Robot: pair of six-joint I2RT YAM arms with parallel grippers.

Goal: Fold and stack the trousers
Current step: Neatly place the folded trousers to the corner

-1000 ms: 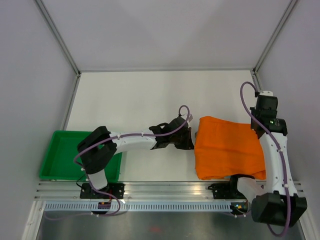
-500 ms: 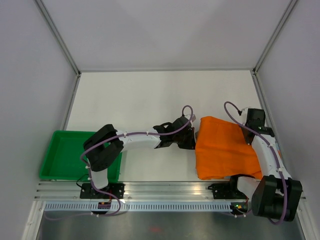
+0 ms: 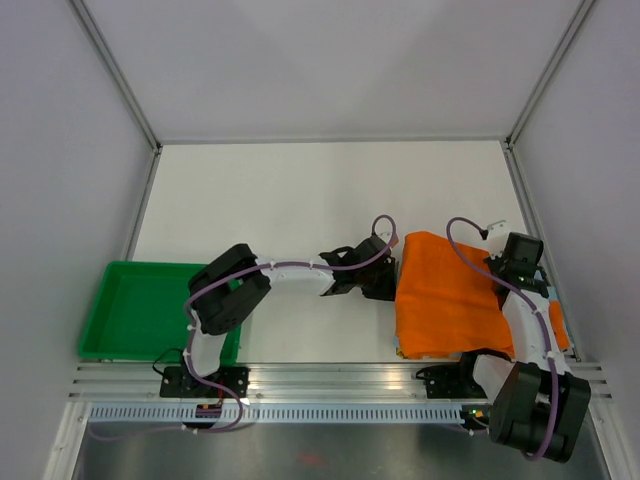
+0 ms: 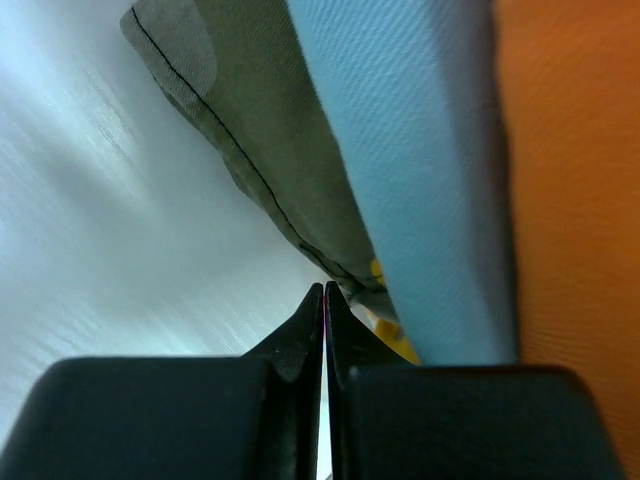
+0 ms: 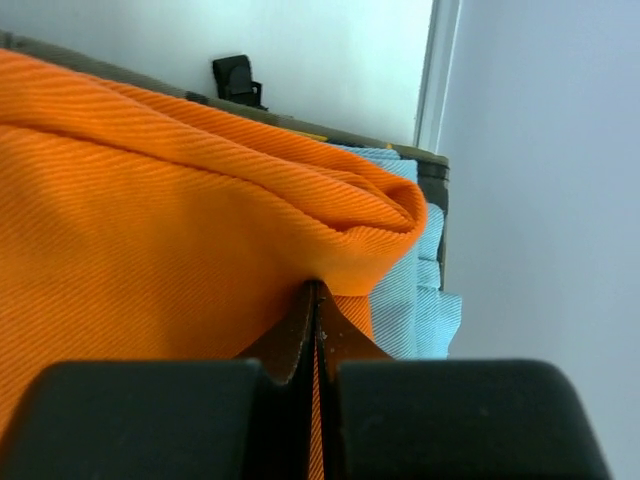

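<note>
The orange trousers (image 3: 445, 295) lie folded in a flat pile at the right of the table, on top of a light blue cloth (image 4: 420, 150) and an olive cloth (image 4: 260, 120). My left gripper (image 3: 388, 283) is shut, and its tips (image 4: 323, 292) sit at the pile's left edge, beside the olive and blue layers, with nothing between them. My right gripper (image 3: 518, 254) is shut, and its tips (image 5: 315, 288) are pushed against a raised fold of the trousers (image 5: 150, 180) near their right edge. The light blue cloth (image 5: 415, 300) shows under that fold.
A green tray (image 3: 100, 310) sits at the near left. A small yellow piece (image 4: 395, 338) shows under the blue cloth. The right wall and a metal post (image 3: 530, 200) stand close to the right arm. White table stretches behind the pile.
My right arm came down onto the trousers' right side. My left gripper crept right against the pile's left edge, and the pile shifted slightly right.
</note>
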